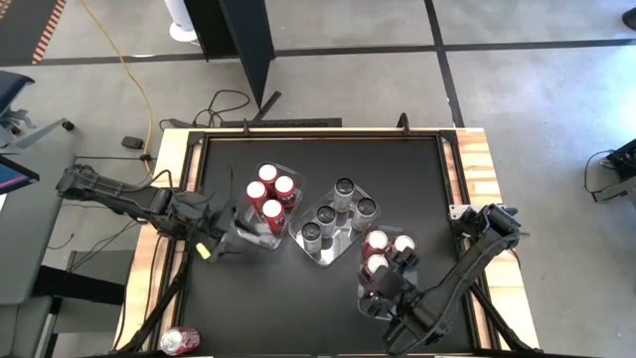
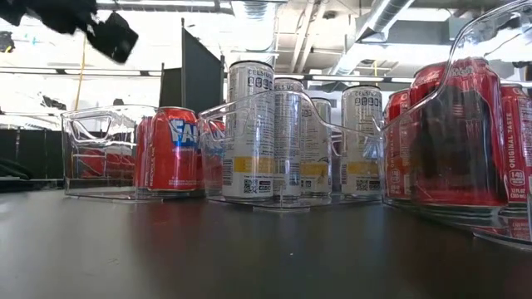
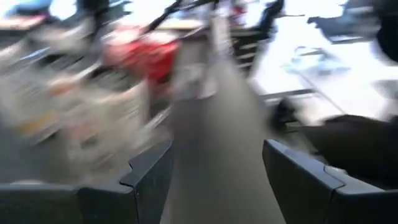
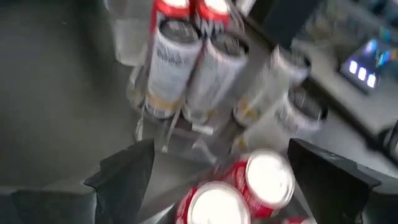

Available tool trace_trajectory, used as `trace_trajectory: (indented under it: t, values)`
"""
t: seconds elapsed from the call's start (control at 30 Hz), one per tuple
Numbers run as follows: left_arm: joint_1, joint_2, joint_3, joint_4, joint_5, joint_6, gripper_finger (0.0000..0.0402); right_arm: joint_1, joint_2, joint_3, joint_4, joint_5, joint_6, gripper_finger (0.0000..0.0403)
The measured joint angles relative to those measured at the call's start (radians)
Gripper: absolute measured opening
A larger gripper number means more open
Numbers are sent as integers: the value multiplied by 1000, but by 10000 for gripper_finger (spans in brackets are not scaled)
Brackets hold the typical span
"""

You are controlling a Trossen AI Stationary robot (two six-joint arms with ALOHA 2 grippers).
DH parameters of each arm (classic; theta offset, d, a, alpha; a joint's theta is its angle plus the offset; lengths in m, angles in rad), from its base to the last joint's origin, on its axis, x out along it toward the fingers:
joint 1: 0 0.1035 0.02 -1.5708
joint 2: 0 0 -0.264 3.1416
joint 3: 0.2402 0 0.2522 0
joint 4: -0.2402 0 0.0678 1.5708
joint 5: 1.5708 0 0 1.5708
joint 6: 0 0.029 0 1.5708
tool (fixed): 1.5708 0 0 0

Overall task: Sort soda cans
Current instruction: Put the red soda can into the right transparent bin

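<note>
The right pincer (image 1: 390,288) hangs spread and empty over upright red soda cans (image 1: 388,254) in the right tray (image 1: 370,306). The left pincer (image 1: 231,231), parted, empty, sits beside the left tray (image 1: 260,239); one can (image 1: 179,342) lies sideways at the bench edge (image 1: 159,298).

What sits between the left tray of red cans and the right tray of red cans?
High view: the middle tray holding four silver-grey cans lies between the left tray's red cans and the right tray's red cans.

Both arms are matte black, chunky jointed segments with thin cables along them; left gripper (image 1: 221,237) has a yellow tag at its 7 o'clock.
</note>
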Motion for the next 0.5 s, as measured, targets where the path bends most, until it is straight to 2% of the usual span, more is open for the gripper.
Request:
trace_trajectory:
  t: [0.13, 0.23, 0.33, 0.5]
  values:
    - [-89, 9, 39, 17, 172, -10, 239, -10, 0, 24, 0, 50, -89, 384]
    - [-193, 14, 46, 7, 217, -88, 239, -22, 0, 26, 0, 51, -103, 384]
    - [-301, 15, 47, -21, 169, -217, 242, -34, 0, 26, 0, 51, -106, 384]
    - [-471, 56, 47, -133, 49, -538, 255, -56, 0, 26, 3, 51, -106, 384]
